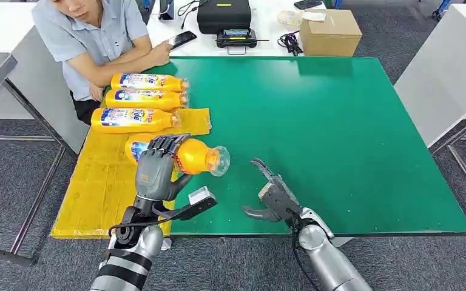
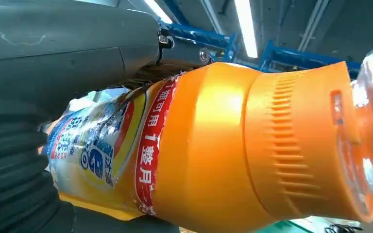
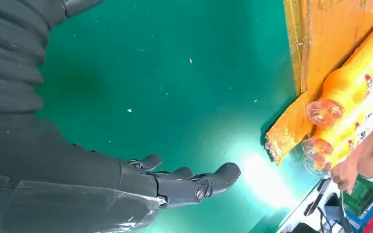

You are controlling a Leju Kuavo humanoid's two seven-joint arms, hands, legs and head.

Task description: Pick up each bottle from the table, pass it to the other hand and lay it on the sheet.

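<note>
My left hand (image 1: 156,170) grips an orange bottle (image 1: 194,156) around its body, lying sideways above the edge of the yellow sheet (image 1: 100,182), clear cap pointing right. The left wrist view shows this bottle (image 2: 213,145) close up, with its blue and red label. Three more orange bottles (image 1: 135,99) lie side by side on the sheet's far end; their caps (image 3: 323,112) appear in the right wrist view. My right hand (image 1: 268,197) hovers open over the green table (image 1: 340,133), to the right of the held bottle, fingers (image 3: 194,182) spread and holding nothing.
A person sits at the table's far left corner, arm resting near the bottles. Behind the table stand a cardboard box (image 1: 329,31), a black case (image 1: 223,15) and a controller (image 1: 236,39). White tables flank both sides.
</note>
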